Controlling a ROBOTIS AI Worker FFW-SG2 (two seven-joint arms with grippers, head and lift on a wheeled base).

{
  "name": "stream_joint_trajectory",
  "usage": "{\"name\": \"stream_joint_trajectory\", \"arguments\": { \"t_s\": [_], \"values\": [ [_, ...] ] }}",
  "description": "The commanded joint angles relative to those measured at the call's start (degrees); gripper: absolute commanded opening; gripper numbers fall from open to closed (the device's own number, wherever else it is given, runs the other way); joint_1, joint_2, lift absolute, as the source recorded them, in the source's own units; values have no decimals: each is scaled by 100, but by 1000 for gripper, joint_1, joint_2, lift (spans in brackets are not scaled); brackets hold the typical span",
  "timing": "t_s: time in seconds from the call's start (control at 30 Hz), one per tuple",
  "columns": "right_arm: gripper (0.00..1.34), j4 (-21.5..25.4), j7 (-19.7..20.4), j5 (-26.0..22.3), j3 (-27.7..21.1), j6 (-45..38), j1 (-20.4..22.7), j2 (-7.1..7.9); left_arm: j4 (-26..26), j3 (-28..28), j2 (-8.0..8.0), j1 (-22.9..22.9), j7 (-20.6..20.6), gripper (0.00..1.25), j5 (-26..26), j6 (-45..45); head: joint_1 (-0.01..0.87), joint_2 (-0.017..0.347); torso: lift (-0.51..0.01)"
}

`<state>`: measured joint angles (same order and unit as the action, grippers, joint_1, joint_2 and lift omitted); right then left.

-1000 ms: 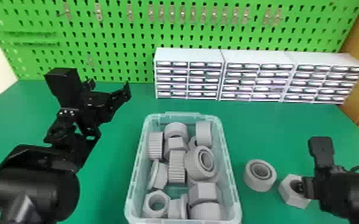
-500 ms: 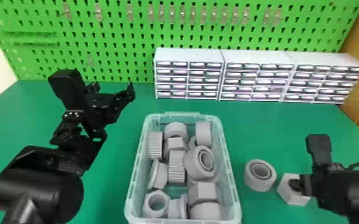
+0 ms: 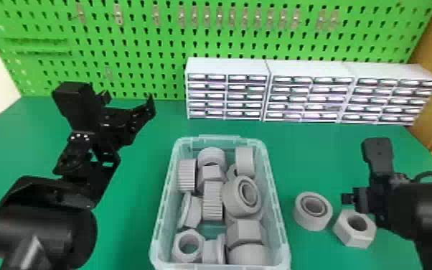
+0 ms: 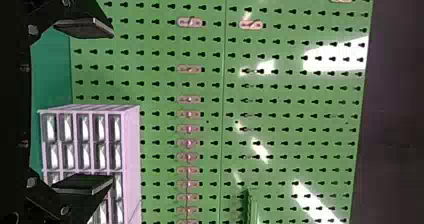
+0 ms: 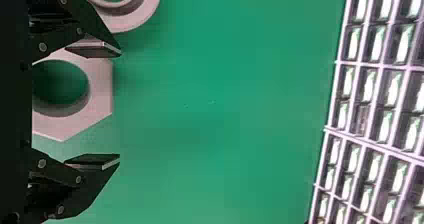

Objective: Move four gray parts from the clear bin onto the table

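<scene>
Right pincer (image 3: 358, 201) lifts off hex nut (image 3: 354, 228), spread, empty; left pincer (image 3: 128, 99) spread. Head view shows bin (image 3: 166, 215); right wrist view, both fingers (image 5: 92, 161).

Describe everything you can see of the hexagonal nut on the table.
The hexagonal nut is plain light gray and matte, perhaps plastic, with flat outer sides and a wide round hole in its middle. It lies flat on the green table, hole facing up, right of the clear bin and close beside a round gray ring. The right gripper is open near it, not gripping it; I can't tell whether anything but the table touches it.
</scene>
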<state>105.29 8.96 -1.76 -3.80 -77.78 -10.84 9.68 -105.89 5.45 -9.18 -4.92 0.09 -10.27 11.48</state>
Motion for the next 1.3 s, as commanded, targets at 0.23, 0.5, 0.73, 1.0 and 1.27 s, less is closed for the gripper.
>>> {"name": "stream_joint_trajectory", "arguments": {
  "t_s": [0.23, 0.5, 0.73, 1.0, 1.27],
  "values": [
    [833, 458, 0, -70, 521, -343, -542, 7, 25, -193, 101, 70, -9, 1009, 166, -40, 678, 34, -50],
    [833, 651, 0, -1063, 899, -360, -788, -19, 43, -202, 101, 96, -9, 1009, 201, -31, 678, 34, -50],
    [833, 616, 0, -1450, 1505, -343, -858, -63, 60, -158, 101, 88, -9, 1009, 333, 30, 678, 34, -50],
    [833, 616, 0, -2135, 1655, -1037, -990, -46, 60, -149, 101, 61, -1, 1009, 341, 136, 678, 34, -50],
    [833, 1082, 9, -2689, 1207, -1230, -806, -28, 51, -176, 92, 114, -1, 1009, 341, 153, 678, 34, -50]
  ]
}}
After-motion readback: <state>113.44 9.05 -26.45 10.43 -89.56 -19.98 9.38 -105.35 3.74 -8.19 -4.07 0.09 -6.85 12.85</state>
